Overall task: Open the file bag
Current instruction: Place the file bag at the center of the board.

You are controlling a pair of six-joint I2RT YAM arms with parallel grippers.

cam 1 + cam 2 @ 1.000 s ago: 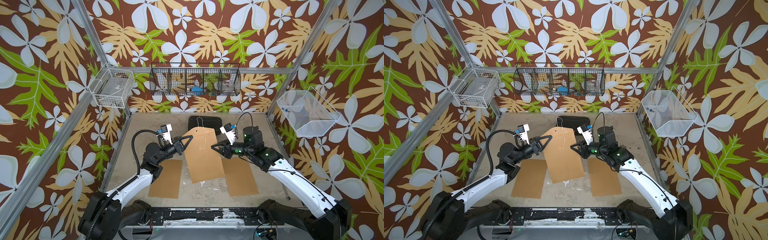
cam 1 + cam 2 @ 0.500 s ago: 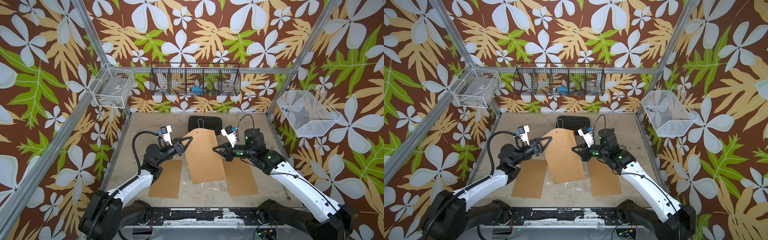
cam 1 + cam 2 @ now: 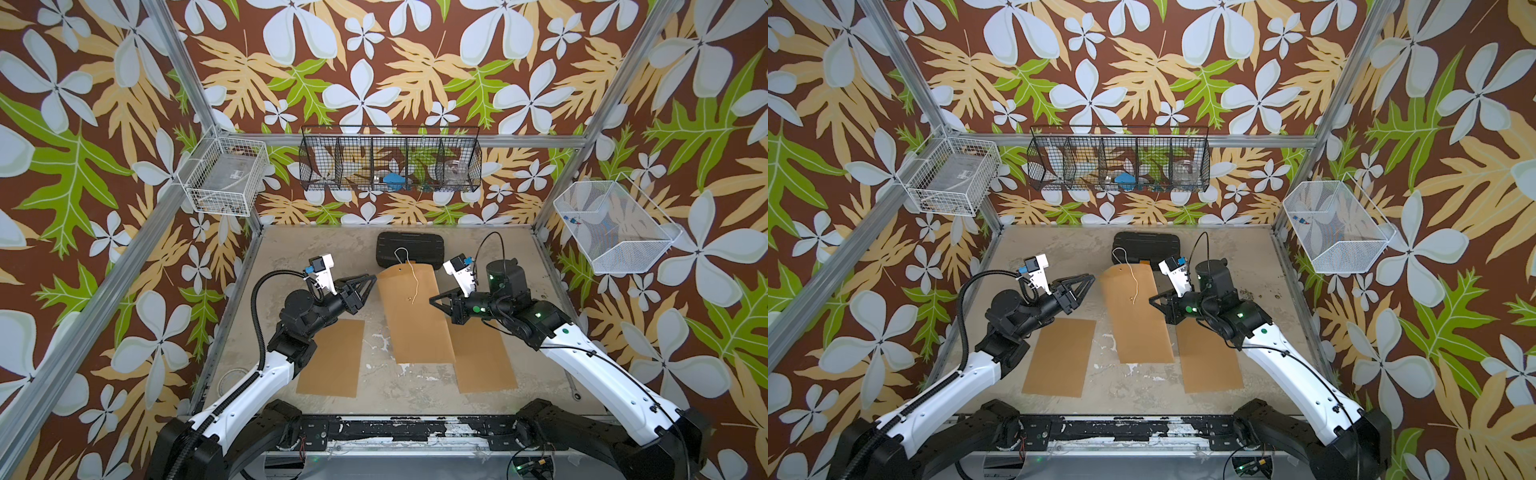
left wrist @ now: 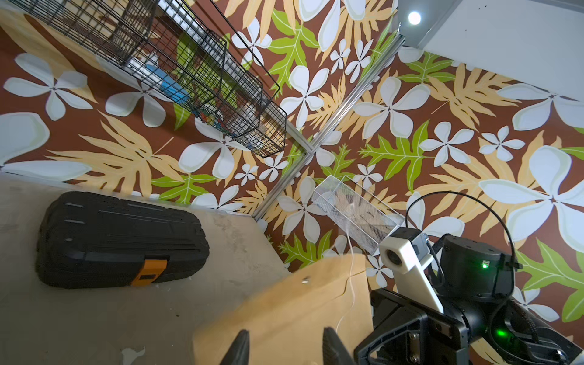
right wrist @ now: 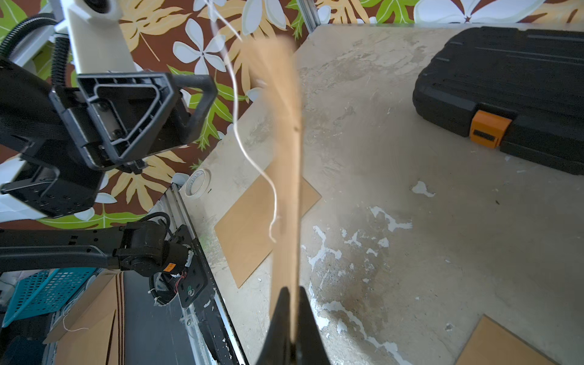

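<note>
The file bag (image 3: pixel 415 320) (image 3: pixel 1138 320) is a brown paper envelope, held tilted above the table's middle. A loose white string (image 3: pixel 412 276) (image 4: pixel 350 284) (image 5: pixel 249 151) hangs from its rounded flap. My right gripper (image 3: pixel 433 298) (image 3: pixel 1152 298) (image 5: pixel 292 292) is shut on the bag's right edge, and the right wrist view shows the file bag (image 5: pixel 286 158) edge-on. My left gripper (image 3: pixel 373 282) (image 3: pixel 1089 279) (image 4: pixel 284 336) is open at the bag's upper left edge. In the left wrist view the file bag (image 4: pixel 284 306) lies just past its fingertips (image 4: pixel 242 339).
Two flat brown sheets (image 3: pixel 332 357) (image 3: pixel 484 357) lie on the table left and right of the bag. A black tool case (image 3: pixel 409 251) (image 5: pixel 505 94) sits at the back. Wire baskets (image 3: pixel 390 164) (image 3: pixel 224 176) (image 3: pixel 611 224) hang on the walls. A tape roll (image 5: pixel 197 183) lies by the left rail.
My left gripper was shut at the bag's left edge and has opened. The right gripper has closed on the bag's right edge and shifted slightly down.
</note>
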